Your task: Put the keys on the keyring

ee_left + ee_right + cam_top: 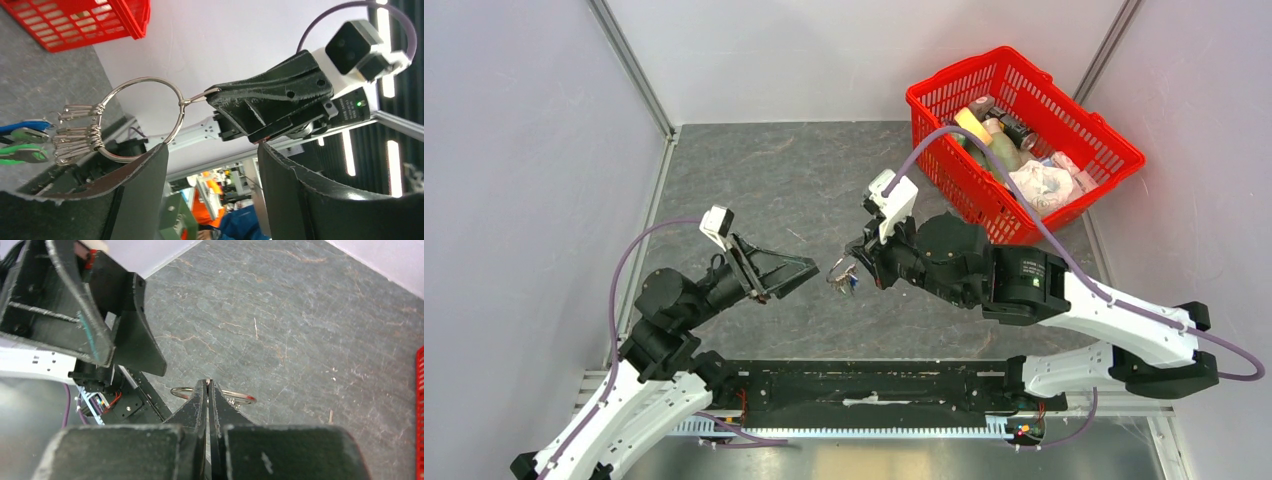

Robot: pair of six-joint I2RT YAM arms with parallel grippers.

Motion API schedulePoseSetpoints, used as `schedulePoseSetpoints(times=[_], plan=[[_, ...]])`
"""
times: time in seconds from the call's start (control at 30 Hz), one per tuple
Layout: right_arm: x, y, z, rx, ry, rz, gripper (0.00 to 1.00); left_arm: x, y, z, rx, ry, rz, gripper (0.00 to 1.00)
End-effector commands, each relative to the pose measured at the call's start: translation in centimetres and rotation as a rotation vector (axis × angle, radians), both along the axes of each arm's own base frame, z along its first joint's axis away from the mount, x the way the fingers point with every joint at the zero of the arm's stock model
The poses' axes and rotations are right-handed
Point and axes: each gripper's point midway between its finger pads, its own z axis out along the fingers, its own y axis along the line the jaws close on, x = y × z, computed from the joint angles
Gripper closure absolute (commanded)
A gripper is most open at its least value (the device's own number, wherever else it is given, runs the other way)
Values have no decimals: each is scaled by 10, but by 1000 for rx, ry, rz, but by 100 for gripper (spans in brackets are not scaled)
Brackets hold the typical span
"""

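My right gripper [856, 262] is shut on the keyring [837, 268] and holds it above the table. In the left wrist view the keyring [142, 120] is a thin silver ring pinched at its right side by the right gripper [207, 95]. Several keys [30, 145] with green and blue heads hang on the ring at its left. They show small in the top view [848, 283]. In the right wrist view the ring [235, 395] pokes out either side of the shut gripper [208, 382]. My left gripper [809, 272] is open and empty, just left of the ring; it also shows in its own view [212, 155].
A red basket [1079, 165] holding bottles and packets stands at the back right; its corner shows in the left wrist view [75, 22]. The grey stone-pattern table [774, 180] lies below. Pale walls stand left, right and behind. A black rail [874, 395] runs along the near edge.
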Motion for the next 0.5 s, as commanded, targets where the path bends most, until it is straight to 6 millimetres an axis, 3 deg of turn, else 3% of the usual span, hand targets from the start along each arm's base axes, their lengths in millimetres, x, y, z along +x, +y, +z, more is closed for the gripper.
schedulePoseSetpoints(times=[0.0,0.27,0.47], plan=[[16,-7,28,178,71,-129,100,6,8,16,105,-203,88,29],[18,-5,26,153,215,-136,100,28,5,-11,475,-492,116,32],[19,1,21,141,297,-111,100,44,4,-28,575,-640,144,32]])
